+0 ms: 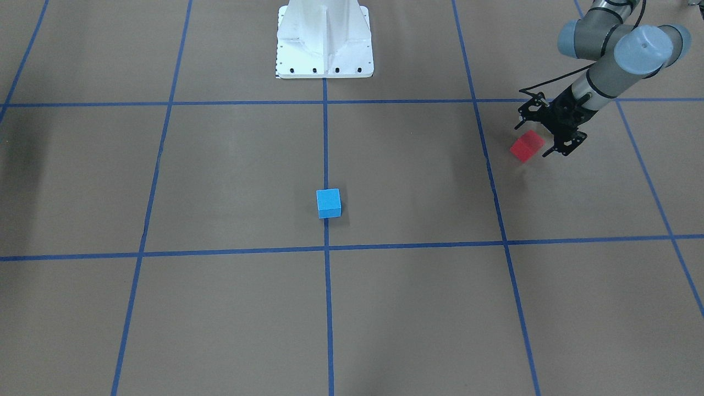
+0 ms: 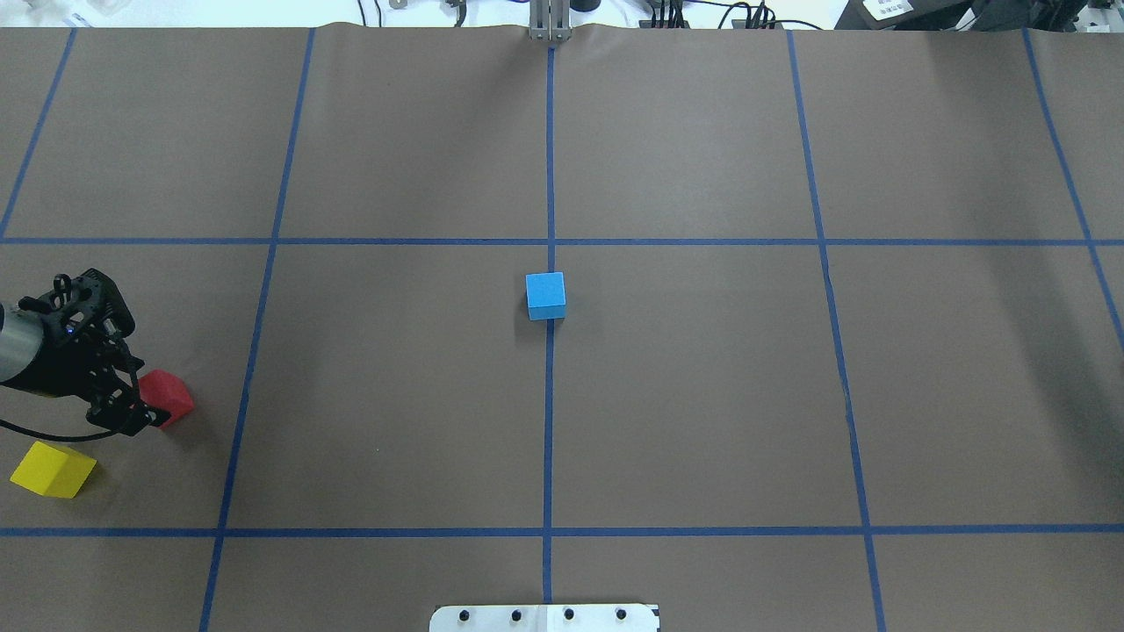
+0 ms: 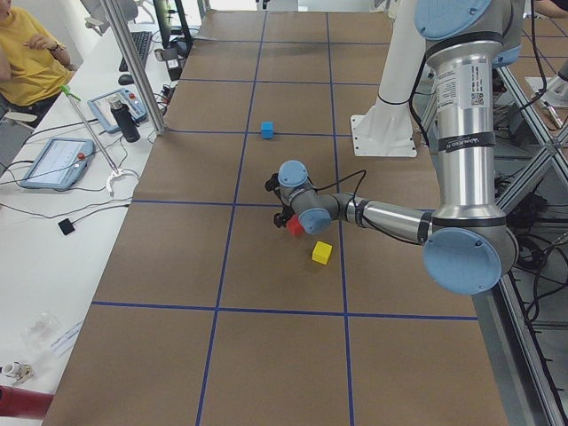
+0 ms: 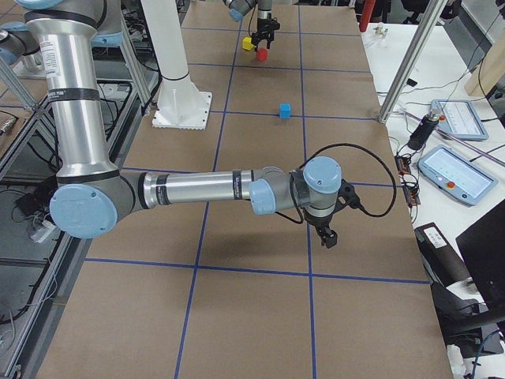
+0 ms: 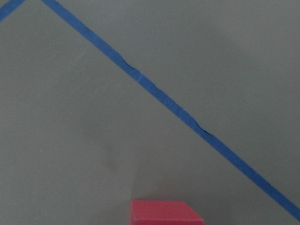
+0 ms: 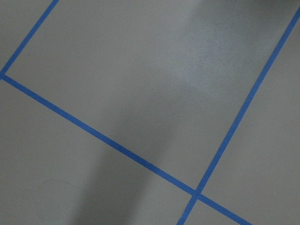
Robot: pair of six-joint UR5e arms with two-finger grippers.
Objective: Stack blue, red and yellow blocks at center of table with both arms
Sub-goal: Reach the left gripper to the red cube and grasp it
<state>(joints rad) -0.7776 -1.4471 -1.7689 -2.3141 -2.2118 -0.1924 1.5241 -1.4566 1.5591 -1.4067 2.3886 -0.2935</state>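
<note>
L end effector is just starting to close around the red block at the robot's left end of the worktop, w/ the yellow block lying near it, not touching. Blue block sits on the centre tape line, well apart from both. R end effector hangs over the worktop's other end; it's released.

Overhead and front-facing views look steeply down from opposite sides, sharing the sky-blue matte cube; wrist cameras sit close.
</note>
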